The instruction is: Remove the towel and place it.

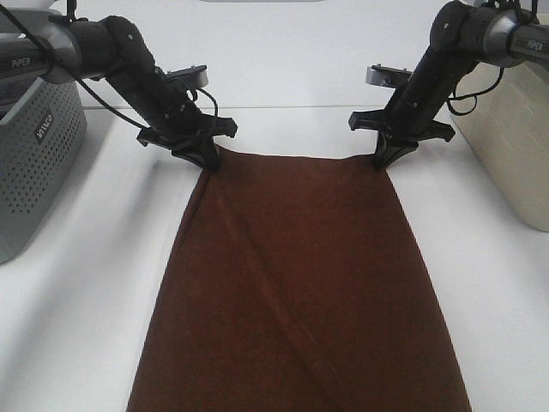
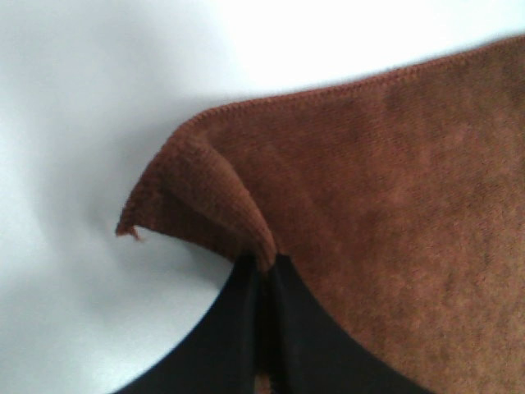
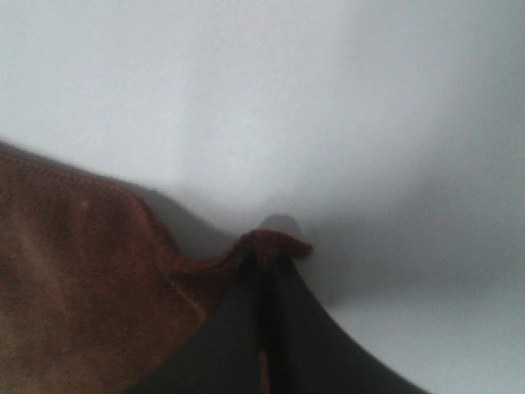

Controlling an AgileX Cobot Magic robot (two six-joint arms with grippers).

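Towel (image 1: 296, 283) spread on table (image 1: 77, 326) | left gripper (image 1: 208, 165), angled down, pinches 1 far corner | right gripper (image 1: 381, 161) pinches other

High camera overlooks table (image 1: 77, 300); 2 wrist cameras sit close at towel (image 1: 300, 300) corners.

Robotics lab bench: left arm (image 1: 129, 64) and right arm (image 1: 450, 51) over a white table (image 1: 77, 326), grey perforated basket (image 1: 34, 154) beside.
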